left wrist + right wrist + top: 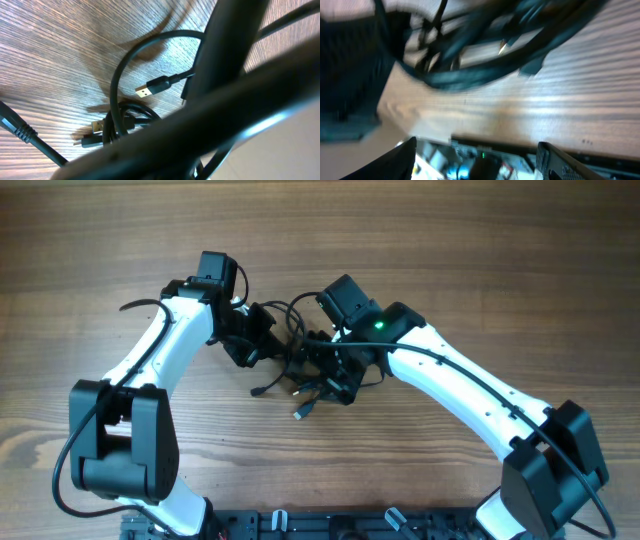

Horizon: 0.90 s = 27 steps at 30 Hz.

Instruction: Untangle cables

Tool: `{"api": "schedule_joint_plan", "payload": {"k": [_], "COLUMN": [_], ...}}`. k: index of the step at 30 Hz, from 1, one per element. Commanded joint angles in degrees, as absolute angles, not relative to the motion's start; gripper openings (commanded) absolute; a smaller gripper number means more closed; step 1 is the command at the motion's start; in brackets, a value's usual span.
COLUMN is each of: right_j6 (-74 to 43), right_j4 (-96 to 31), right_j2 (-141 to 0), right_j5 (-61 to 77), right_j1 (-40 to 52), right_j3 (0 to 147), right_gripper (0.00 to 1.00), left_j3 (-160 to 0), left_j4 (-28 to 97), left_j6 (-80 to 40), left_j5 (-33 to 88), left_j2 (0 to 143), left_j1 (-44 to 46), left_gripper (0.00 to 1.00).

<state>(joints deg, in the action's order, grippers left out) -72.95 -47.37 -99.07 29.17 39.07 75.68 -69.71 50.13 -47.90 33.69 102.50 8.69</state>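
While cables (303, 372) hang in one tangle | left hand (260, 350) together | right hand (340, 383) apart

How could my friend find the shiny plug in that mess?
Above the wooden table, black cables hang tangled between the left arm and right arm. The plug pokes out nearest the arms' bases, and its tip is silver, not black.

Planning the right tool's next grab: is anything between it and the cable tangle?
Nothing visible. The open right tool is right beside the cables, and its wrist view shows only bare table between them. The shut left tool is on the bundle's other side, out of the path.
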Motion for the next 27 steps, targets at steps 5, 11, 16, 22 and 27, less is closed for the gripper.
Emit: {"api": "schedule_joint_plan", "payload": {"k": [5, 11, 16, 22, 27], "right_j6": [-82.8, -84.4, -82.8, -71.2, -54.0], "right_j4": [-47.0, -45.4, -43.2, -36.9, -31.3], "right_j2": [-98.0, -99.8, -102.3, -103.3, -103.3], "right_j5": [13.2, 12.3, 11.8, 5.2, 3.0], "right_j1": [38.8, 38.9, 38.8, 38.7, 37.3], "right_j3": [75.4, 75.4, 75.4, 75.4, 75.4], "right_gripper": [0.79, 0.79, 0.62, 0.04, 0.04], "left_j3": [-69.3, -69.3, -69.3, -69.3, -69.3], "left_j4": [51.2, 52.4, 52.6, 52.8, 53.1], "left_j6": [-48.2, -47.7, -46.7, -46.5, -42.2], "left_j5": [39.0, 41.0, 43.5, 41.6, 39.9], "left_j2": [102.5, 102.5, 102.5, 102.5, 102.5], "left_j1": [8.8, 8.8, 8.8, 8.8, 8.9], "left_gripper": [0.04, 0.04, 0.04, 0.04, 0.04]}}
